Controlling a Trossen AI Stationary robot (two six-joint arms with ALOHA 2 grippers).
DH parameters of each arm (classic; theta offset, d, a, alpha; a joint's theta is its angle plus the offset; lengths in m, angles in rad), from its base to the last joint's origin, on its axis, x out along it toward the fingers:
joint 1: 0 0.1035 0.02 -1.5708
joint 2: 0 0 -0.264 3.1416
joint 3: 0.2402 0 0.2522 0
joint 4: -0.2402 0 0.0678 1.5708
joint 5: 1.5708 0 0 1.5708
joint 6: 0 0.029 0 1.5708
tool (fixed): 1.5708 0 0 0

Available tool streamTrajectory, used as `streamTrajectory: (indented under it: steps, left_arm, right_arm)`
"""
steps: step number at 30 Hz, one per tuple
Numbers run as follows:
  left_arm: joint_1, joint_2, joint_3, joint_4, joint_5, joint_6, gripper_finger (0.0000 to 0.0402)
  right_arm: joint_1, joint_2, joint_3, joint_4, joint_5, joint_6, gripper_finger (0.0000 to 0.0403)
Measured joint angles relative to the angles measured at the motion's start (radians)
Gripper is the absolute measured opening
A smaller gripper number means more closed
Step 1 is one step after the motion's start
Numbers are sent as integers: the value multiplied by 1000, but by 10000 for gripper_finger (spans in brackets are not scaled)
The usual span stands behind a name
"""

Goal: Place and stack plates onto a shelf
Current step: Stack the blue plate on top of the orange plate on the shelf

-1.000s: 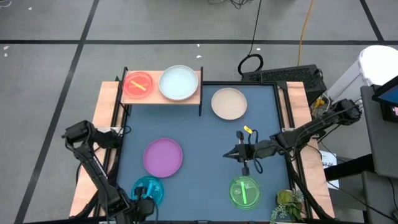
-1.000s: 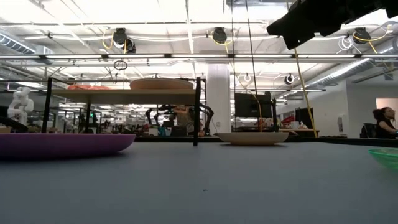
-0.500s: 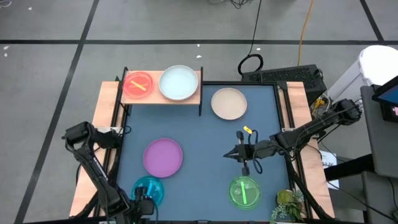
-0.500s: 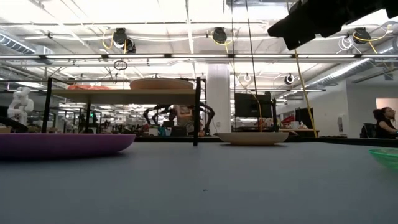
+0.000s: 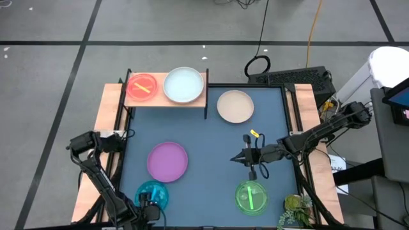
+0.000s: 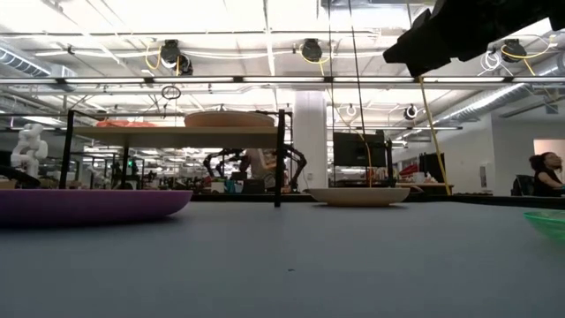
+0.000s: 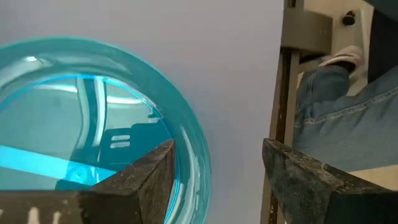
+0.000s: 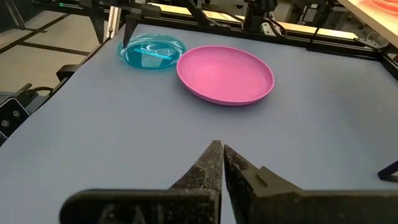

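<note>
Found the left gripper (image 5: 148,211) at the table's near left corner, jaws apart and set astride the near rim of the cyan plate (image 5: 153,193): one finger over the inside, the other outside, nothing clamped. Judged that as a line-up for pinching the rim, since a thin lip offers the only hold on so shallow a dish. Noted the cyan plate as small, translucent and flat on the blue table (image 5: 211,137), with the purple plate (image 5: 167,160) just beyond it, larger, opaque and lying flat, clear of both arms. Saw a person's denim-clad leg (image 7: 336,118) beyond the table edge in the left wrist view. Placed the shelf (image 5: 199,99) at the far left, a light-wood board on thin black legs, carrying the orange plate (image 5: 141,86) on its left half and the white plate (image 5: 183,85) on its right, side by side and filling the board; reckoned, then, that further plates would have to go on top of those two. Spotted the cream plate (image 5: 235,106) on the table just right of the shelf. Found the right gripper (image 5: 246,158) right of centre, hanging above the table with jaws together and empty, probably waiting out of the way. Saw the green plate (image 5: 251,197), small and translucent, near the front edge right of centre, just nearer than that gripper.
</note>
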Motion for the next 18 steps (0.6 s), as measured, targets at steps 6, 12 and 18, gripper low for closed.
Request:
streamTrajectory:
  steps: [6, 12, 18]
  left_arm:
    - [-1, 22, 0, -10, 1, 15, 186]
    - [-7, 22, 0, -52, 1, 29, 112]
    - [-22, 22, 0, -31, 6, 25, 82]
  right_arm:
    - [0, 0, -1, 14, 0, -5, 0]
    - [0, 0, -1, 14, 0, -8, 0]
    - [0, 0, -1, 14, 1, -9, 0]
